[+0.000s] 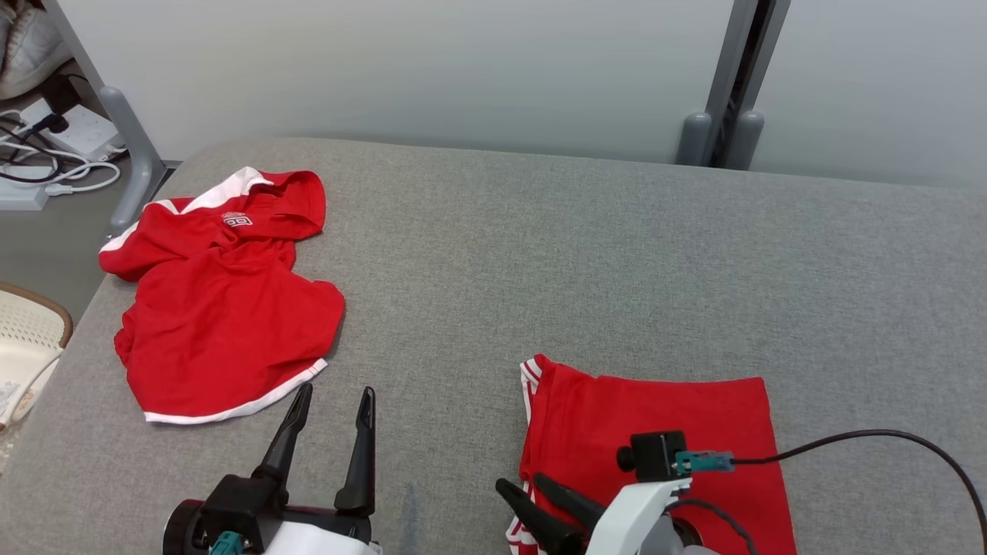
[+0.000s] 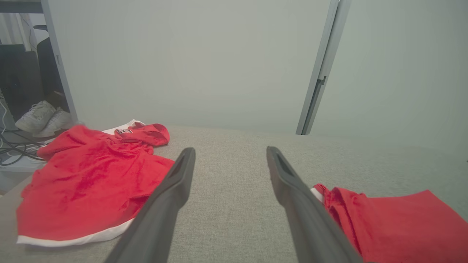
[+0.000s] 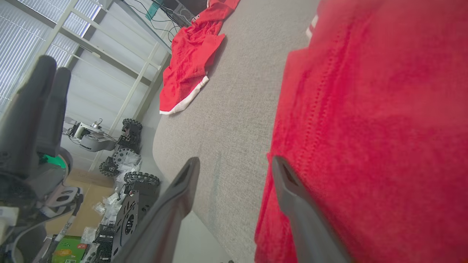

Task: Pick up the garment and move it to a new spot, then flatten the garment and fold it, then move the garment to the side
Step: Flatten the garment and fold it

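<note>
A red garment (image 1: 655, 432) lies folded into a flat rectangle at the near right of the grey padded table (image 1: 540, 254). My right gripper (image 1: 524, 486) stands open at that garment's near left corner. In the right wrist view one finger (image 3: 292, 190) lies over the red cloth (image 3: 384, 128) and the other over bare grey padding. A second red garment with white trim (image 1: 224, 301) lies crumpled at the far left, also seen as a heap (image 2: 91, 182) in the left wrist view. My left gripper (image 1: 336, 393) is open and empty just right of its white hem.
A pale wall with grey posts (image 1: 717, 131) runs behind the table. On the floor to the left are a power strip with cables (image 1: 69, 131), shoes (image 2: 44, 117) and a pale basket (image 1: 23, 339). A wheeled machine (image 3: 128, 146) stands beyond the table's near left edge.
</note>
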